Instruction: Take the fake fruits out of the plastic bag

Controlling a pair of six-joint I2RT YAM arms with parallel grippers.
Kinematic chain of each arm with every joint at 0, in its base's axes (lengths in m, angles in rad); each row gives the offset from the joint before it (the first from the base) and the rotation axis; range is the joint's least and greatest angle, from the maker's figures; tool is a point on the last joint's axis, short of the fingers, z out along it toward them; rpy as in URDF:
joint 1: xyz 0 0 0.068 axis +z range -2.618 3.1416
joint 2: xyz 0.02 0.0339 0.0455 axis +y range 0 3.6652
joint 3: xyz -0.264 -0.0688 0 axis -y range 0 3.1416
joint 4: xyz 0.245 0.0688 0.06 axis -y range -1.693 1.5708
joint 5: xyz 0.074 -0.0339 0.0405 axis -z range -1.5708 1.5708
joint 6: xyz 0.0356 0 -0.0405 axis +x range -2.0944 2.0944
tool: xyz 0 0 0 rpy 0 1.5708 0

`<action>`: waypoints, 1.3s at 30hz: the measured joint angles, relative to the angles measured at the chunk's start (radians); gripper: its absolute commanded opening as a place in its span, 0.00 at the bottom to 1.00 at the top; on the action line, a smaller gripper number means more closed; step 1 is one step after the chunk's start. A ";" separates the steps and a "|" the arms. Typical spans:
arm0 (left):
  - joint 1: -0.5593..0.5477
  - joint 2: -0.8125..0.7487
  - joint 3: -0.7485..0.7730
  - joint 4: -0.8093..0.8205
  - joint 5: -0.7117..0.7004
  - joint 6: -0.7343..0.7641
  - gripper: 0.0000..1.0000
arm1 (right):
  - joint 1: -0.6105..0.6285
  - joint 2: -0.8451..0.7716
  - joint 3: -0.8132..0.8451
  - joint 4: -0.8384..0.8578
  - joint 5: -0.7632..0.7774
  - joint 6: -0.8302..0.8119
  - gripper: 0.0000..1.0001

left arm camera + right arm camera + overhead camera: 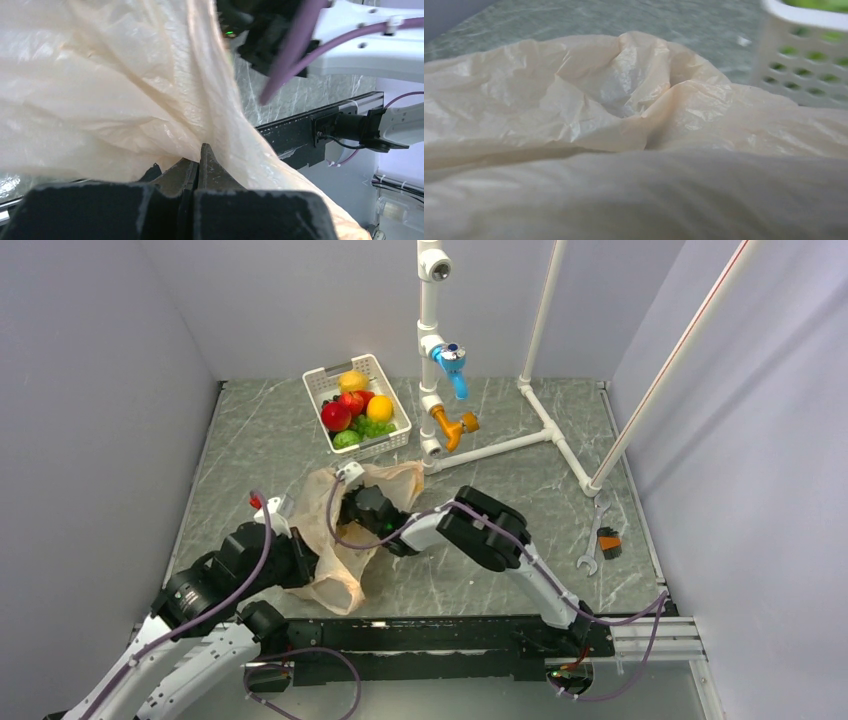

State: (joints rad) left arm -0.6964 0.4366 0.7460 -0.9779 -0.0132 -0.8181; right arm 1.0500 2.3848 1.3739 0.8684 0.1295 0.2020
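We read the step in hand as emptying the thin, crinkly, translucent peach-orange plastic bag [345,575], and it looks close to done. The bag lies slumped toward the near-left part of the grey marbled table [250,440], with no bulge that we can make out. A glossy red apple [336,417], a green grape bunch [375,426] and a round green fruit [346,439] sit in the white perforated plastic basket [390,442] near the far edge, left of the middle. We cannot tell whether any fruit is left inside the bag.

The left arm reaches in low from the near-left corner. The left gripper [200,155] has its jaws pressed together, pinching a fold of the film at the bag's near side and drawing it taut.

The right arm is folded at the elbow over the middle of the table, its wrist turned toward the left edge. The right gripper [358,502] sits inside the bag's far, open end. Its own camera shows only rumpled film and a corner of the basket — no fingers — so we cannot tell how its jaws stand.

As we judge it, the next move calls for the left pinch to hold the bag steady while the right gripper draws out any fruit there without catching the film, and carries it clear — otherwise the bag comes along.
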 measured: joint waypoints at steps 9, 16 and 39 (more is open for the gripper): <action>0.000 -0.164 -0.034 -0.111 -0.004 -0.018 0.00 | -0.016 -0.382 -0.456 0.055 0.215 -0.006 0.13; 0.000 -0.143 -0.044 -0.071 0.012 -0.018 0.00 | -0.013 -0.603 -0.623 0.054 0.257 0.019 0.11; 0.000 0.012 -0.016 0.008 -0.228 -0.006 0.00 | 0.129 -0.885 -0.716 -0.256 -0.315 0.163 0.15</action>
State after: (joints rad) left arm -0.6964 0.4488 0.7303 -0.9699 -0.2413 -0.8246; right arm 1.1790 1.5002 0.6579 0.6125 -0.1860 0.3645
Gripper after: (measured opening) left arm 0.011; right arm 0.659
